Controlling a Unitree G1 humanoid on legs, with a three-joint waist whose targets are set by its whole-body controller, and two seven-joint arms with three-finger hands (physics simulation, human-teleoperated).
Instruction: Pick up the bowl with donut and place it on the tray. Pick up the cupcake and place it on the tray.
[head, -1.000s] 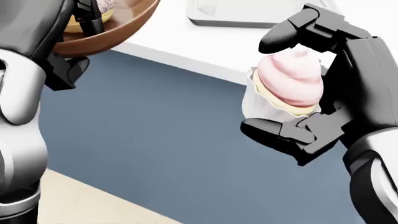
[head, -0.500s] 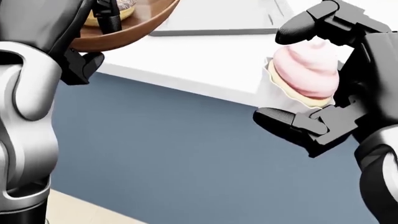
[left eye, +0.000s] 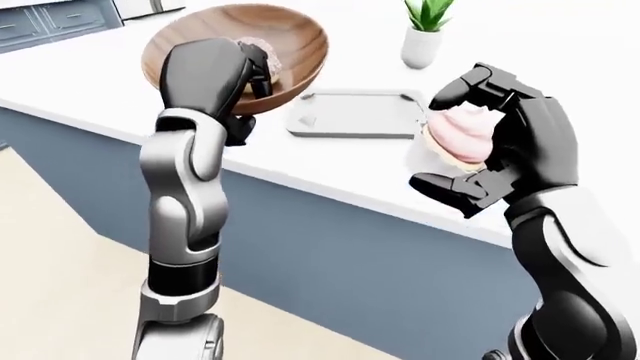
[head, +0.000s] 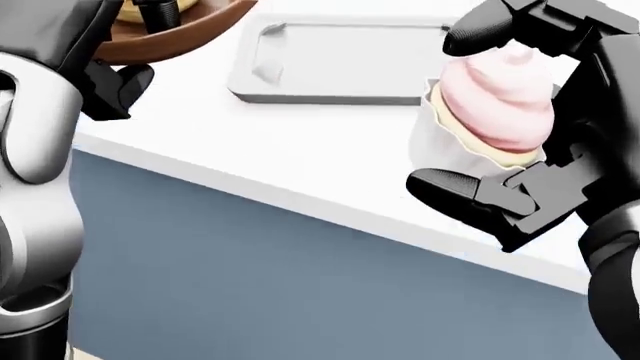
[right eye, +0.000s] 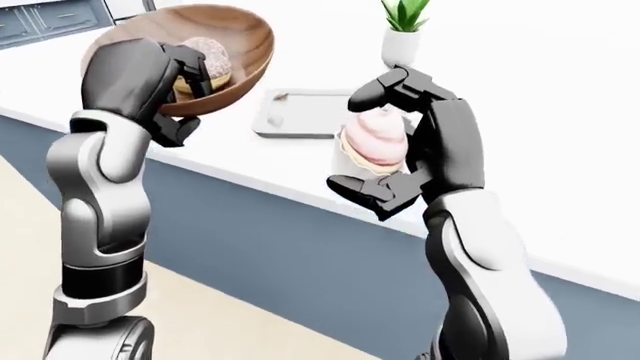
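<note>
- The right robot hand (right eye: 385, 135) holds the pink-frosted cupcake (right eye: 377, 142) in the air, one finger over the frosting and one under the base.
- The left robot hand (right eye: 175, 82) grips the rim of the wooden bowl (right eye: 240, 37), tilted and lifted; the donut (right eye: 208, 56) lies inside.
- The grey tray (left eye: 350, 116) lies flat on the white surface (left eye: 560, 67), between both hands in the left-eye view.
- A potted plant (left eye: 424, 34) stands beyond the tray.
- The surface has a blue-grey side (left eye: 330, 247); the floor (left eye: 60, 247) is beige.

Left hand (left eye: 215, 79) covers part of the donut (right eye: 208, 57); head view crops bowl (head: 175, 34) to 1 rim arc.
</note>
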